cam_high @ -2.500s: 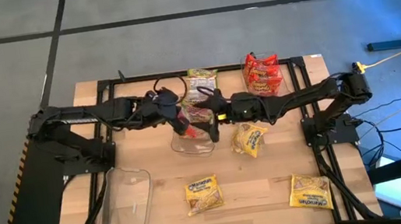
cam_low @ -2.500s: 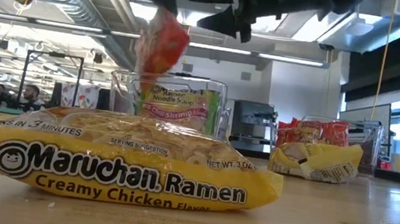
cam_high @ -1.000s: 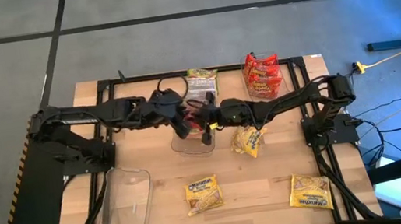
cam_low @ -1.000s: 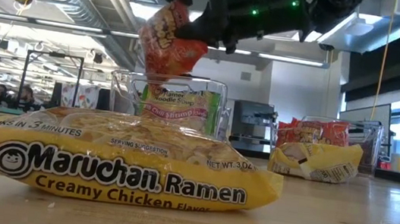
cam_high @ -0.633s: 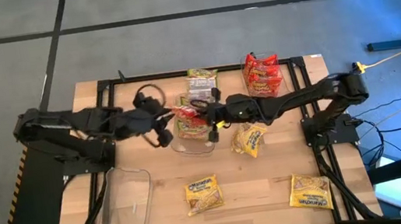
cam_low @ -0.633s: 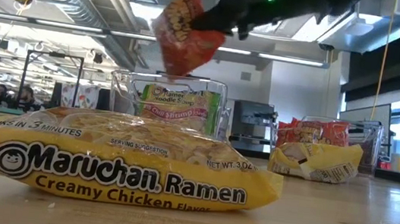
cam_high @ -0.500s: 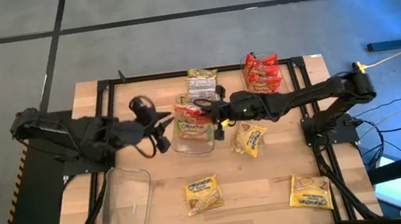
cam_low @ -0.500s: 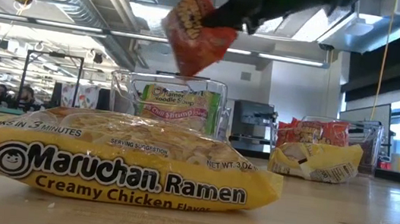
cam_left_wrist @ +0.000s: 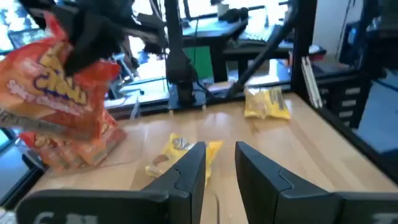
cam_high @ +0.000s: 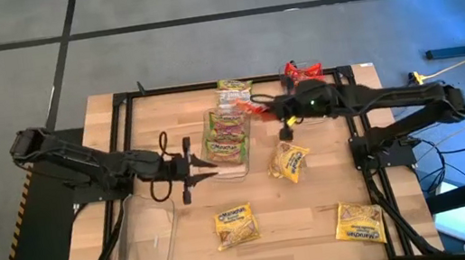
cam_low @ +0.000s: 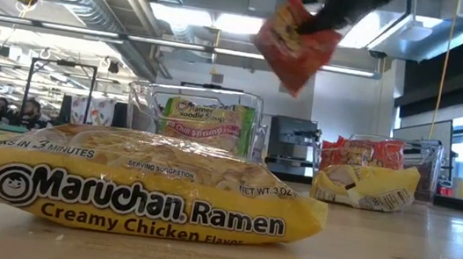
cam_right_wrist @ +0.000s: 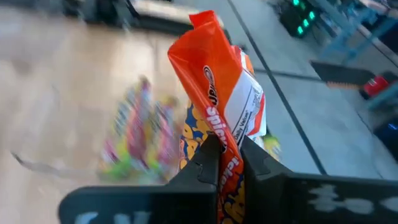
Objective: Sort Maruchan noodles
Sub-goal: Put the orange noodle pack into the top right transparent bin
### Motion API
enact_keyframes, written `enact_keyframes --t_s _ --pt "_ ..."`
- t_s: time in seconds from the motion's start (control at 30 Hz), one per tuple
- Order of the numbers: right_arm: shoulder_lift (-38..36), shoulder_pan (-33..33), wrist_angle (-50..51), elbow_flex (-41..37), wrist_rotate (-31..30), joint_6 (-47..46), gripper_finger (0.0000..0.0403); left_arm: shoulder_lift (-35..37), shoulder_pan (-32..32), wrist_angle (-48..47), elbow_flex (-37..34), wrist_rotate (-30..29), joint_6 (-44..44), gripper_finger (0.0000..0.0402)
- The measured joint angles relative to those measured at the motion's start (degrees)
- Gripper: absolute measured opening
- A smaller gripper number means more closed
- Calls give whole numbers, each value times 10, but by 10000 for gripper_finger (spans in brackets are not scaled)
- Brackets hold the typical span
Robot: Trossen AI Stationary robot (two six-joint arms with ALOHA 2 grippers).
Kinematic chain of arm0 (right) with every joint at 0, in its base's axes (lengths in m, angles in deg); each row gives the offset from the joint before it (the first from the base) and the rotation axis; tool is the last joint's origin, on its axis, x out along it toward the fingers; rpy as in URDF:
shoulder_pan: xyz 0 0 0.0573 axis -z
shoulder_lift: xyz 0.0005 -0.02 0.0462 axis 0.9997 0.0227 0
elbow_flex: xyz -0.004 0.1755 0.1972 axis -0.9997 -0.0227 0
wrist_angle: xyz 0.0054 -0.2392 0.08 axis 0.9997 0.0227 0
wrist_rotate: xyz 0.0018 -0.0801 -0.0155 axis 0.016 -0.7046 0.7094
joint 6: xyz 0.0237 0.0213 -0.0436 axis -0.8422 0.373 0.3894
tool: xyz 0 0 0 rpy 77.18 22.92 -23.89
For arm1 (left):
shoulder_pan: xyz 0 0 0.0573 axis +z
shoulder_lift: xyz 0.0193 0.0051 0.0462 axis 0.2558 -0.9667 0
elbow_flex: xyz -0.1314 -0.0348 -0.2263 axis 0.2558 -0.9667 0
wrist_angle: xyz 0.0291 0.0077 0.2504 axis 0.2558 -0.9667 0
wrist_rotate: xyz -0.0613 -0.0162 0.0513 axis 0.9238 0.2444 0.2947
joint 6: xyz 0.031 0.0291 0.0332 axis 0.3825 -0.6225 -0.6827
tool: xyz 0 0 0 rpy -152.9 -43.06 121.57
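A red packet (cam_high: 250, 106) hangs high over the table in my right gripper (cam_high: 261, 109), which is shut on it; the low view shows the packet (cam_low: 296, 36) well above the bins. Green packets (cam_high: 226, 136) lie in a clear bin (cam_high: 225, 176), and one more green packet (cam_high: 232, 88) lies behind it. More red packets (cam_high: 301, 71) lie at the far right. My left gripper (cam_high: 206, 166) stands left of the green bin, open, with nothing between its fingers (cam_left_wrist: 186, 169). My right gripper pinches the red packet between its two fingers at one end (cam_right_wrist: 231, 127), coming from the table's right and slanting down. The packet stands edge-on between the fingers (cam_right_wrist: 208, 155). It is lifted clear of everything and hangs tilted below the gripper.
Three yellow packets lie on the wood: one mid-table (cam_high: 290, 160), one near the front (cam_high: 236, 223) and one at the near right (cam_high: 359, 221). An empty clear bin (cam_high: 147, 238) stands at the near left. Black frame rails run along the table's edges.
Both grippers were at the red packet over the green bin. My left gripper has drawn back toward the table's near side, sunk and turned level, away from the packet. My right gripper has carried the packet up and toward the far right, clear of the bin.
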State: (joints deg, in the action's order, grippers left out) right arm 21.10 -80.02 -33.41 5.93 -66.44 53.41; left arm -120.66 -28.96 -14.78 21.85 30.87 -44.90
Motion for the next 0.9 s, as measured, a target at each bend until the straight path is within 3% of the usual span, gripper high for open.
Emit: enact_keyframes --t_s 0.17,0.43,0.77,0.9 --pt "-28 71 108 0 -29 25 3 0 12 -3 -15 -9 63 81" --pt "-25 191 254 -1 -21 46 3 -1 19 1 -15 -20 66 81" --pt "-38 238 421 56 38 92 4 -2 20 1 -15 -27 52 82" --pt "-38 265 417 33 56 134 4 -2 23 1 -15 -39 52 82"
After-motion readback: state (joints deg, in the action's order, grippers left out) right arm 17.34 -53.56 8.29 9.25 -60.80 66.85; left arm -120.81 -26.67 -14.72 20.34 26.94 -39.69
